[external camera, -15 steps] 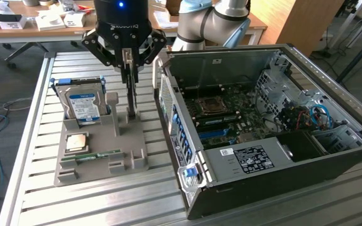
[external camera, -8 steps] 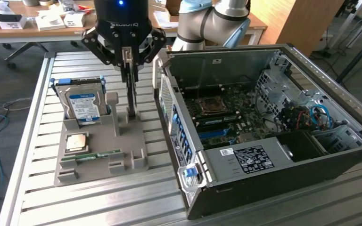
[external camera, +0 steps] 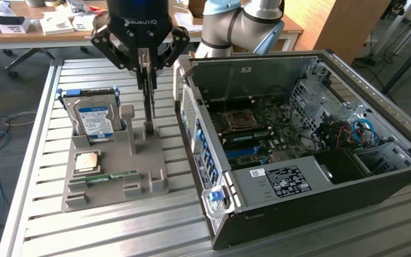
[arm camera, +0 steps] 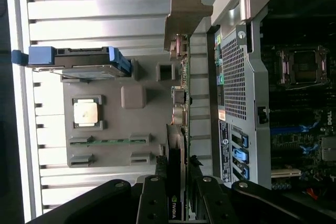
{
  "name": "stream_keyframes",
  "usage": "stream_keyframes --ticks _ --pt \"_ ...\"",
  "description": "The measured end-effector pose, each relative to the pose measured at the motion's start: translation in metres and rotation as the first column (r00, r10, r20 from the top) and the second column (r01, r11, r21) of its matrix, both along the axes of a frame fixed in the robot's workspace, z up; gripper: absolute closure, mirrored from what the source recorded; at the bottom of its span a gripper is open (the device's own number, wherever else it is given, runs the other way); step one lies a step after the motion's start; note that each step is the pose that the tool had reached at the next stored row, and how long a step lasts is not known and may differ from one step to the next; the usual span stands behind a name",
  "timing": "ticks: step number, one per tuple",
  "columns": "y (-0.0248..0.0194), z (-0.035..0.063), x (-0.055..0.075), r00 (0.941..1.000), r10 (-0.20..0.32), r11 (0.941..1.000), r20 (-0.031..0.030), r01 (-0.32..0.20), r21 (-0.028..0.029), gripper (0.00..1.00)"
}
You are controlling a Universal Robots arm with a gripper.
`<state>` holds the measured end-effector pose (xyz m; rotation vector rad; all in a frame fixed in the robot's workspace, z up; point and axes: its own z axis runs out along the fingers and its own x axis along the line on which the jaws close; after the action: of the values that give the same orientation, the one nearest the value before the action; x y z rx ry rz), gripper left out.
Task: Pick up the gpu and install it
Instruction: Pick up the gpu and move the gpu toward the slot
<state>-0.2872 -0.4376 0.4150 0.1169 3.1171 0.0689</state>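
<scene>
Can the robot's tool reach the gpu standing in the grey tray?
Looks like yes: the tool is right at the upright gpu, its fingers closed on either side, the card in between.

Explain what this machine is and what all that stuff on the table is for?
It is a robot arm with a black pinching tool on its end. One picture comes from a camera off the robot, the other from a camera on its wrist. On the metal table sit an open computer case and a grey holder. The holder keeps computer parts: a hard drive with a blue label, a square processor chip and a thin memory stick. The tool is pinching the gpu, a flat card standing on edge at the holder.
</scene>
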Motion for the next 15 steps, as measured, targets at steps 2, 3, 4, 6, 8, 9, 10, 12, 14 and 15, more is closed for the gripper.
stream_keyframes --ticks 2,3,4,6,8,9,10,12,14,15 --pt "0.0000 0.0026 0.0000 1.0000 0.000 1.0000 0.0000 0.000 0.0001 0.73" --pt "0.0000 0.0035 0.0000 1.0000 0.000 1.0000 0.0001 0.000 0.0002 0.73" --pt "0.0000 0.0043 0.0000 1.0000 0.000 1.0000 0.0000 0.000 0.0001 0.73" --pt "0.0000 0.0045 0.0000 1.0000 0.000 1.0000 0.0000 0.000 0.0002 0.73" --pt "0.0000 0.0045 0.0000 1.0000 0.000 1.0000 0.0000 0.000 0.0001 0.73" --pt "0.0000 0.0045 0.0000 1.0000 0.000 1.0000 0.0000 0.000 0.0001 0.73" --pt "0.0000 0.0045 0.0000 1.0000 0.000 1.0000 0.0000 0.000 0.0001 0.73" --pt "0.0000 0.0046 0.0005 1.0000 0.000 1.0000 -0.0002 0.000 0.0000 0.73" --pt "0.0000 0.0046 0.0016 1.0000 0.000 1.0000 -0.0001 0.000 0.0001 0.73" --pt "0.0000 0.0045 0.0023 1.0000 0.000 1.0000 0.0000 0.000 0.0001 0.73"
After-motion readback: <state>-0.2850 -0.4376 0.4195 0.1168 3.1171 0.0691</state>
